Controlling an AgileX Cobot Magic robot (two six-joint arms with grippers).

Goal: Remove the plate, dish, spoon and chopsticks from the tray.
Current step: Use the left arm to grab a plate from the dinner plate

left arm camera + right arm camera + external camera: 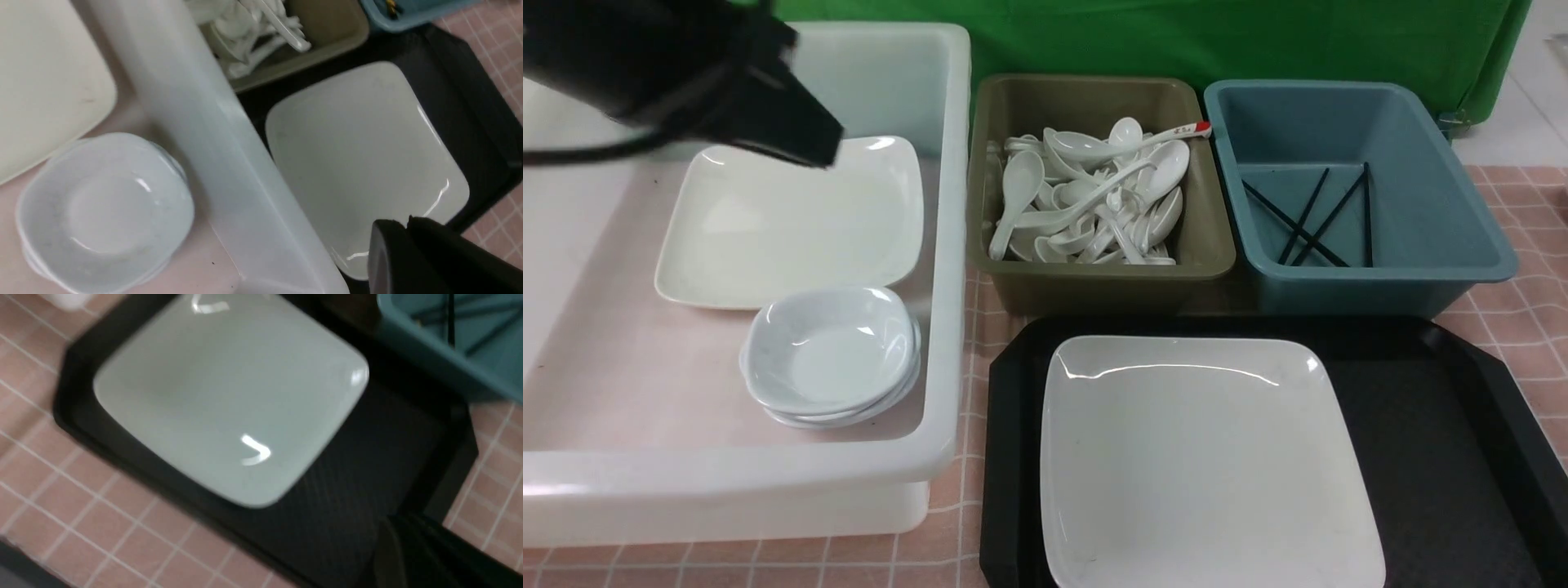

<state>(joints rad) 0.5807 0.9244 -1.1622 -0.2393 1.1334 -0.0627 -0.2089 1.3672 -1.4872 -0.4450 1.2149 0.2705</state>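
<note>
Left gripper [817, 147]: jaws together, nothing in them. It hangs blurred over the far part of the white tub [947, 245], above the far edge of the spare plate [792, 220] lying in there.
Right gripper [408, 547]: I only get it in its own wrist view, a dark blur over the tray [1437, 425]. Jaws closed, holding nothing I can see.
Plate [1209, 457]: flat on the tray, rim up, tight to the tray's left edge and reaching close to its far edge.
Plate axis: square, so no long axis. Its sides run roughly along the tray's rim.
Plate vs tools: well apart from the left gripper, with the tub wall between them. Right gripper is off to the side of it.
Chopsticks [1307, 220]: crossed on the floor of the blue tub [1421, 278], mostly pointing near to far.
Spoons [1094, 196]: heaped in the olive tub [1094, 282]. I can't pick out the task's one.
Dishes [832, 355]: stacked at the white tub's near right corner.
</note>
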